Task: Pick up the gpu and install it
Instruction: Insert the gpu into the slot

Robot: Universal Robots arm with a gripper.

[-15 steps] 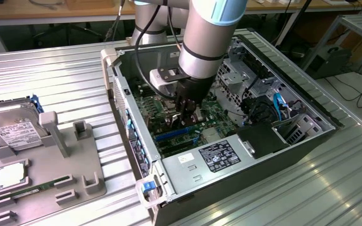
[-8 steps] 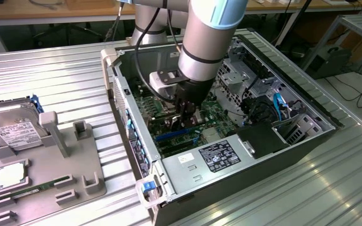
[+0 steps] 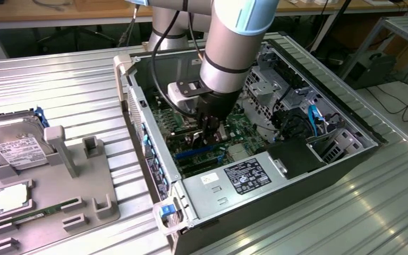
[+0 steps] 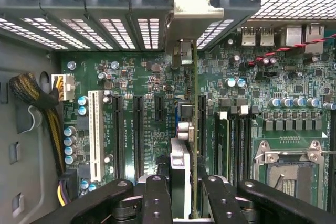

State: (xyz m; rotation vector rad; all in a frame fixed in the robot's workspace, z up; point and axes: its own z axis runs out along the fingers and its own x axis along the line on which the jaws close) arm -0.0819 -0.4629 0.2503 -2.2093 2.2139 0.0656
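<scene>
I see ribbed metal bench (image 3: 69,79), wooden desks behind. Open PC case (image 3: 346,159) lies on side. Gripper (image 4: 181,192) deep inside, pinching gpu (image 4: 195,129) edge-on, standing upright on motherboard (image 4: 152,85), silver bracket (image 4: 191,11) at rear slot openings. Slot contact hidden from me. Hard drive (image 3: 13,146) and grey holder (image 3: 55,186) on exterior view's left. Yellow-black cable bundle (image 4: 37,98) near board edge.

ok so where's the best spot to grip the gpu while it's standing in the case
Its free long edge, as the tool does now, one finger on each flat face. The gpu stands edge-on over the motherboard, bracket against the rear slot openings, so coming straight down through the case's open side looks like the only clear approach.
</scene>
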